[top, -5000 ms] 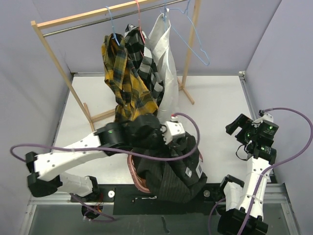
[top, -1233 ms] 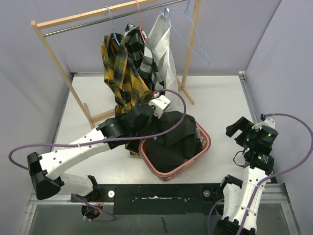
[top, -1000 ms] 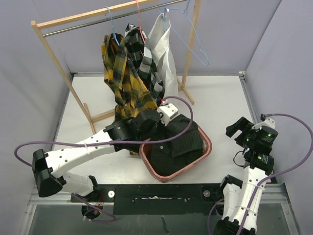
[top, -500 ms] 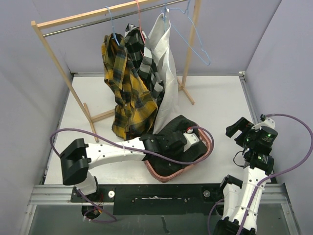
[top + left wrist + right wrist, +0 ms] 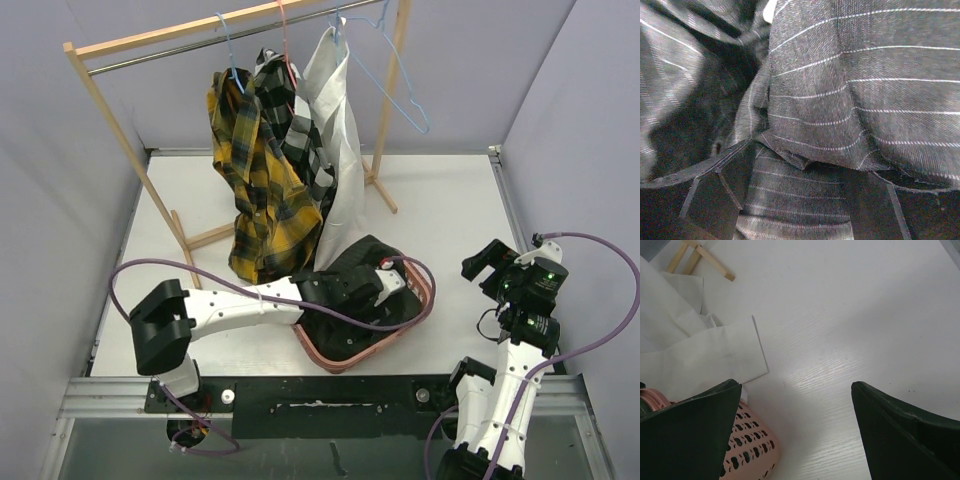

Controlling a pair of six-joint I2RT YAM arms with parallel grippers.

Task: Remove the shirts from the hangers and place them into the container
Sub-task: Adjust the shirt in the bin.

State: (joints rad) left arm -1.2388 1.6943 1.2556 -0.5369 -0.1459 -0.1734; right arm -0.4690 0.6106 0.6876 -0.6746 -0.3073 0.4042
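overhead, the pink laundry basket sits slantwise on the white table, close to the middle of its near edge. the black striped shirt is heaped inside it and spills over the far rim. the left gripper reaches down into the basket among that cloth, its jaws hidden from above. along the far edge stands the wooden rack, its rail carrying the yellow-and-black plaid shirt, the black-and-white check shirt and the white shirt on their hangers. the white shirt's tail hangs down to the basket. an empty light blue hanger hangs toward the rail's right end. the right gripper is held up near the right edge, well apart from the basket. from the left wrist, striped black folds fill the frame. the dark fingers stand apart at the bottom with loose cloth lying between them, nothing pinched. from the right wrist, both fingers are spread wide over bare table, holding nothing, with the basket's slotted corner and the white shirt's hem at the left.
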